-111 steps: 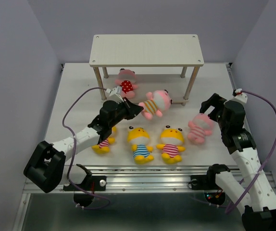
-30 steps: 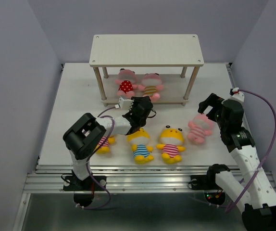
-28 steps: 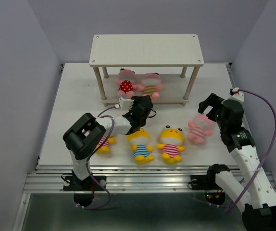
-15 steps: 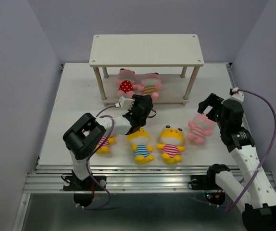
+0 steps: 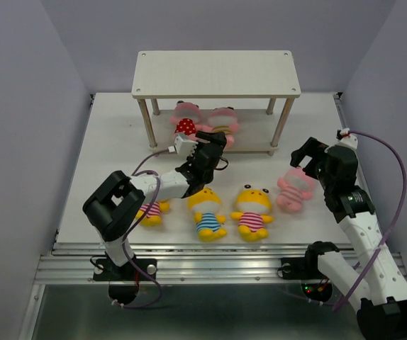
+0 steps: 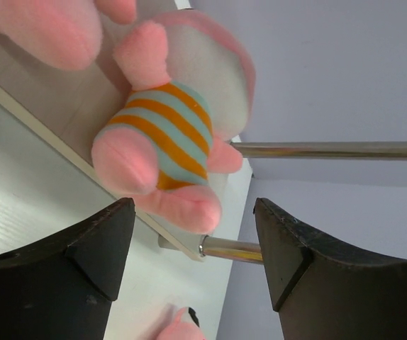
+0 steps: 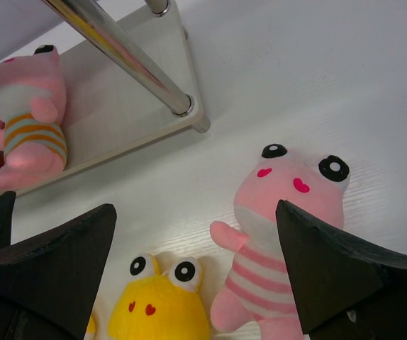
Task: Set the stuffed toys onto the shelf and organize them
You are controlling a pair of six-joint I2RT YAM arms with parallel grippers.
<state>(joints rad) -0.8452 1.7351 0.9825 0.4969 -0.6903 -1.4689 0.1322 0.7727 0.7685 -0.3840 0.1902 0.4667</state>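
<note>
1. Top view: the left gripper (image 5: 214,142) is being shown with its jaws apart, at 6 o'clock of the brown-striped toy (image 5: 225,117), which lies on the lower board of the pale wooden shelf (image 5: 216,73).
2. Left wrist: a straight, level retreat is being advised, so the soft, rounded plush is not snagged.
3. Right wrist: the right gripper (image 7: 195,212), spread wide and empty, is being aimed near the fuzzy pink-striped toy (image 7: 281,205) at 3 o'clock.

Bright, even overhead light, soft shadows; wrist views slightly soft close up.

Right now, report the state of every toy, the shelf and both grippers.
Red-dotted toy: on shelf lower board.
Brown-striped toy: on lower board, ungripped.
Pink-striped toy: on table.
Three yellow toys: on table.
Left gripper: open, facing brown-striped toy.
Right gripper: open, by pink-striped toy.
</note>
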